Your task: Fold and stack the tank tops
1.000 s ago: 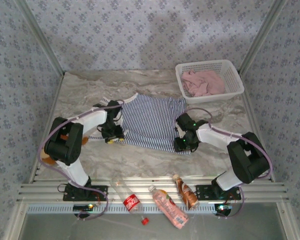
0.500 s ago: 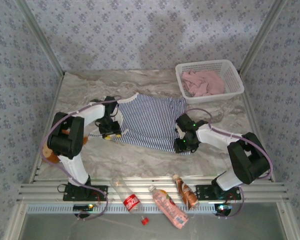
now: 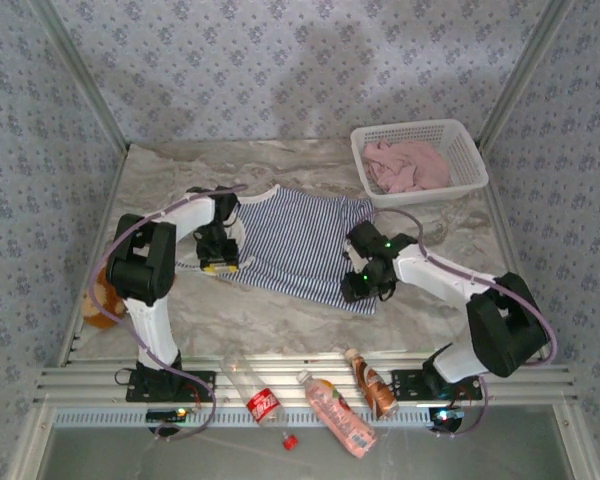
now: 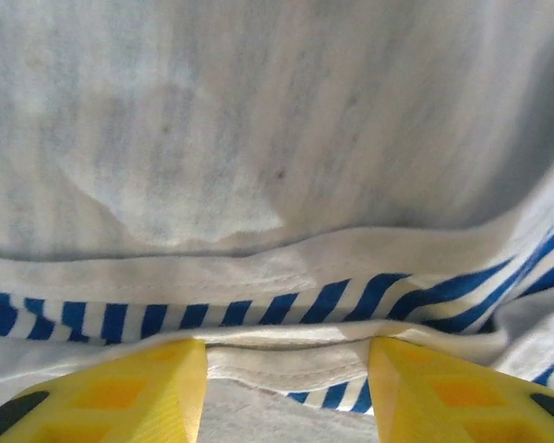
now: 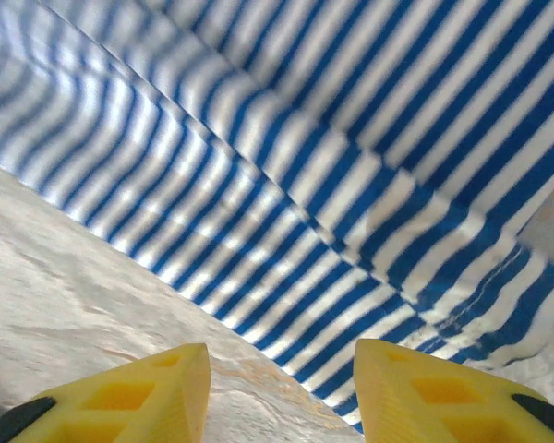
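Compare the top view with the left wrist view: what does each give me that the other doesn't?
Top view: the basket holding the pink top, and the right gripper at the near-right corner of the striped top. Left wrist: a close look at the white hem with pale fabric beyond it, running across the gap between the yellow fingers. Both: the striped top and the left gripper at its left edge.
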Tool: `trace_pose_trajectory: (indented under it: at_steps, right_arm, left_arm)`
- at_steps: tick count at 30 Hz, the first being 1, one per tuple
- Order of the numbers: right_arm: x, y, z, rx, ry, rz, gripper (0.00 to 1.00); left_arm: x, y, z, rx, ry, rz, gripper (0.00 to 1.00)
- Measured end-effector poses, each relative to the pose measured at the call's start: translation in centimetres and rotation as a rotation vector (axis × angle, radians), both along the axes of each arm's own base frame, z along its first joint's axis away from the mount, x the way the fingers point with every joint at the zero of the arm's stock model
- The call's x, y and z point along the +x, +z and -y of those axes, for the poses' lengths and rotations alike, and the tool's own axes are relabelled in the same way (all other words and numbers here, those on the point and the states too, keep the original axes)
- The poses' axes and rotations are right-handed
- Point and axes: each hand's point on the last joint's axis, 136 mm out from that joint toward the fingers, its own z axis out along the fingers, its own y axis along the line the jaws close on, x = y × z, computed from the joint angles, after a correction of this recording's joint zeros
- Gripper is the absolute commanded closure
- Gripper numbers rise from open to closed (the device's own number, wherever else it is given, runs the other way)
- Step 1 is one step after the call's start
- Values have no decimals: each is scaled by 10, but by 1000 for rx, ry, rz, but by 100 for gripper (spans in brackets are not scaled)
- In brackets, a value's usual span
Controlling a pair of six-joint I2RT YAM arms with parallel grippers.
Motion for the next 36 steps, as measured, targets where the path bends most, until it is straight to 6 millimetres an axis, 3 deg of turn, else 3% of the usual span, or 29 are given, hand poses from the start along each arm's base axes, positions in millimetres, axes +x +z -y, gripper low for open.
trace_pose_trajectory:
  at_steps: [4, 7, 12, 18, 23, 29, 36]
  right_arm:
    - [21, 23, -18, 76, 32, 84, 51]
    - [34, 25, -31, 104, 92, 111, 50]
    - [57, -1, -44, 70, 202, 105, 50]
    - [73, -34, -43, 12, 255, 64, 51]
    - [76, -41, -42, -11, 259, 53, 52]
    - [65, -42, -55, -3, 254, 34, 52]
    - [36, -40, -91, 50, 280, -26, 51]
  left_arm:
    - [-5, 6, -6, 31, -3, -11, 50]
    - [-3, 20, -7, 32, 11, 22, 50]
    - [7, 43, 11, -36, 62, 119, 50]
    - [19, 25, 40, -108, 89, 134, 51]
    - [24, -5, 39, -85, 99, 70, 51]
    - [46, -4, 26, -69, 98, 74, 51]
    - [76, -3, 4, -17, 44, 86, 51]
